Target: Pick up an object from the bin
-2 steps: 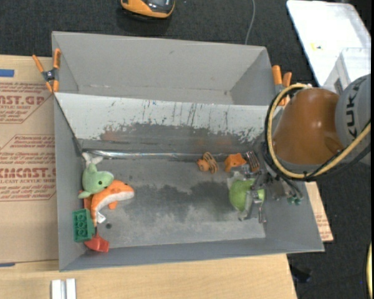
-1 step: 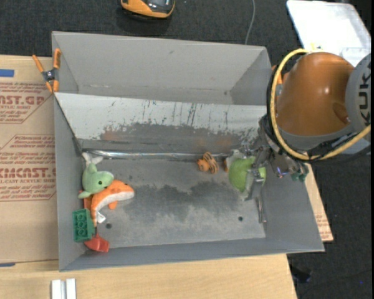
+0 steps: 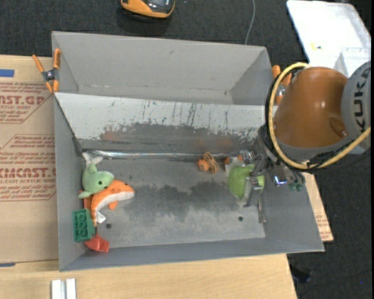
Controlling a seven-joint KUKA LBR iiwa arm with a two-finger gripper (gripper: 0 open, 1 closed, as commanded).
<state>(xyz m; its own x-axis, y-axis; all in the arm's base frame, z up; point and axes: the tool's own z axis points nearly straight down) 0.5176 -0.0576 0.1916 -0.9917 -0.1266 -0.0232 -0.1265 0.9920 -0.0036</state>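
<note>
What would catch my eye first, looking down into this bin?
First, the robot's big orange cover at the right, with the gripper under it, close beside a pale green thing at the right end of the bin. Then the toys huddled in the near left corner: a green plush, an orange-and-white plush, a green block and a red piece.

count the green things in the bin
3: a green plush toy at the left wall, a green brick just in front of it, a pale green thing on the right by the gripper. The arm may hide more.
</note>
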